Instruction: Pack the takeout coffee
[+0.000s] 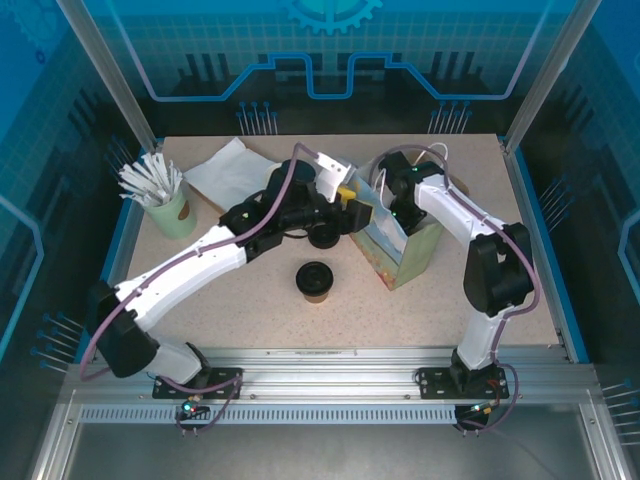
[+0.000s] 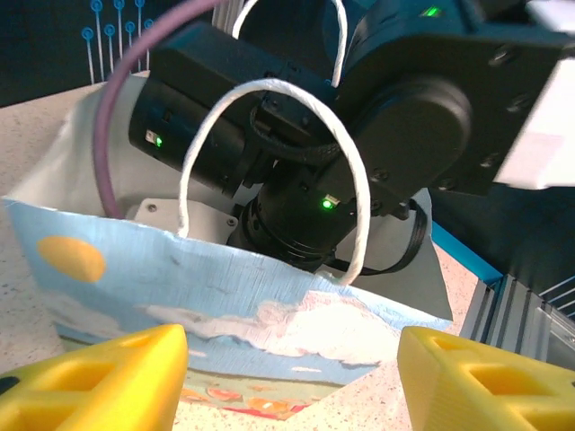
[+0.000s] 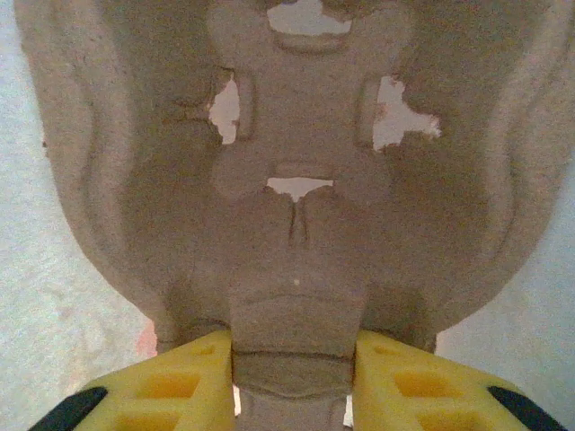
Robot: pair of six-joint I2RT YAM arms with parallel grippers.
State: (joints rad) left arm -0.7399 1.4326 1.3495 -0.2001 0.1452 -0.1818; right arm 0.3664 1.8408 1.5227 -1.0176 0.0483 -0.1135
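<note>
we judge the step in hand to be readying the paper bag (image 1: 405, 255) to take the drink; the takeout coffee (image 1: 315, 281) stands upright on the counter (image 1: 250, 310), lid on, near the bag's left side and outside it.

the right gripper (image 3: 295, 377) is down inside the bag, its jaws closed on a tab of the pulp cup tray (image 3: 296, 224); the left gripper (image 2: 292, 377) faces the bag's printed wall, its jaws wide apart with nothing between them; the string handle (image 2: 269, 90) arches just beyond them.

to do this well we would hold the tray level and low in the bag, so that a well faces straight up; the right arm takes up much of the bag's mouth, so it needs to lean to one side to give room; we would have the left jaws take the cup by its tan wall below the lid, not by the lid, which may pop off; lift it upright, carry it over the rim clear of the handle loop, and lower it straight; a squeeze too hard would buckle the paper, and a snag on the string could tip the bag.
</note>
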